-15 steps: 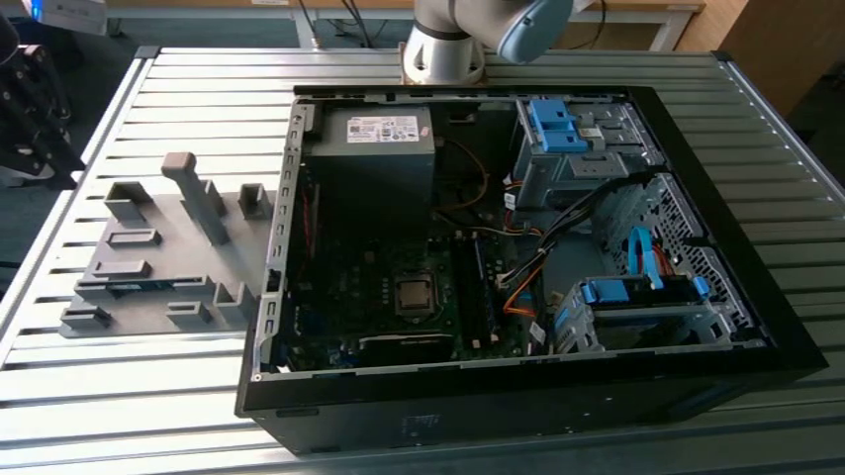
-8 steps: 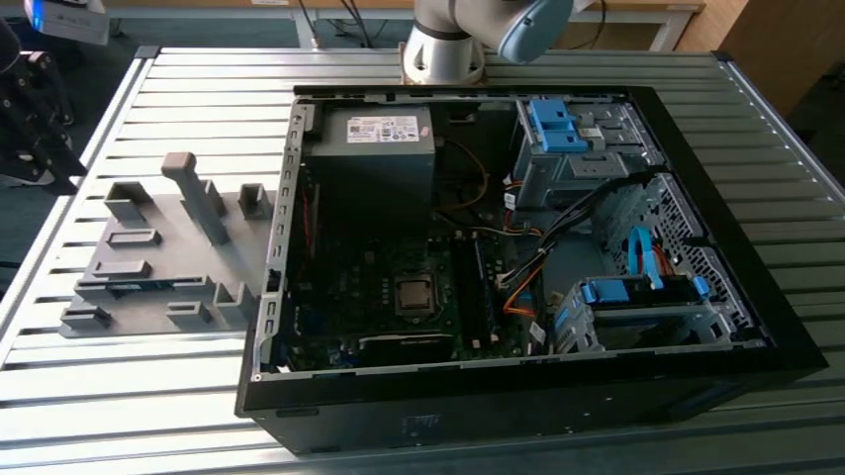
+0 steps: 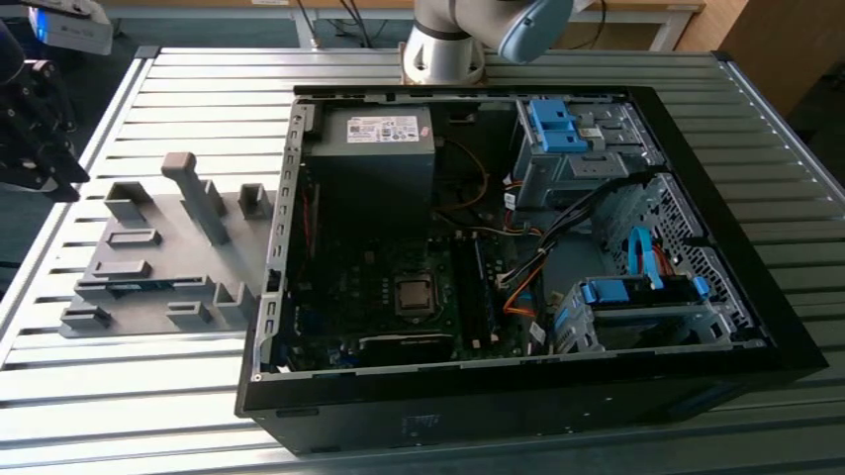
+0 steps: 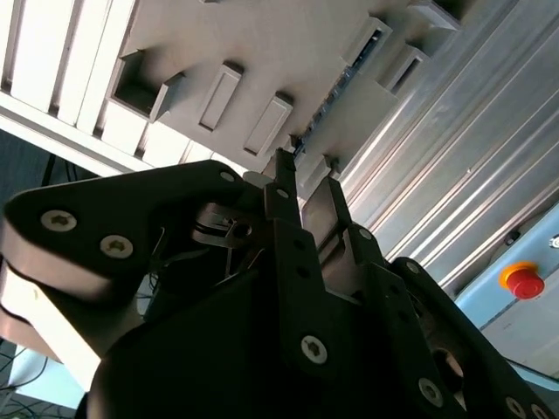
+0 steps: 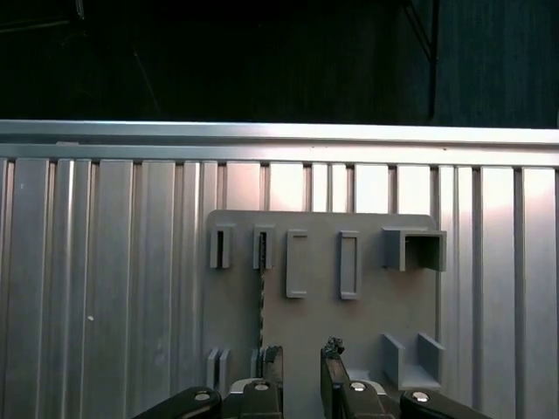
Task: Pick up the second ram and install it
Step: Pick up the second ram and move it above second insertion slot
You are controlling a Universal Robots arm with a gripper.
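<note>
Claw (image 5: pixel 301 371): stands parted to a narrow gap in the first wrist view, grips nothing, hangs above the grey fixture plate (image 5: pixel 367 332). Dark, blocky fingertips (image 4: pixel 284 179) in the second wrist view: point toward that same plate, touch none of it.

Just beyond the claw, second ram (image 5: pixel 260 301): sits on edge in the plate, reads as a thin dark strip in the first wrist view, runs from one slotted holder (image 5: pixel 261 249) toward a second holder near one fingertip, lies outside the gap rather than within it. Shows in the exterior view as a low dark-and-blue strip at lower left of the frame.

Around it, upright grey blocks (image 3: pixel 198 193): rise from the plate, left of frame in the exterior view. Under the plate, ribbed metal table (image 3: pixel 198 89): stretches across the whole frame.

Just beside the plate, open computer case (image 3: pixel 739 327): fills centre and right, lies on its side, bares the motherboard (image 3: pixel 396 297) and blue-tabbed drive cages (image 3: pixel 555 124). Arm base (image 3: pixel 442 49): stands at top centre, behind the case.
</note>
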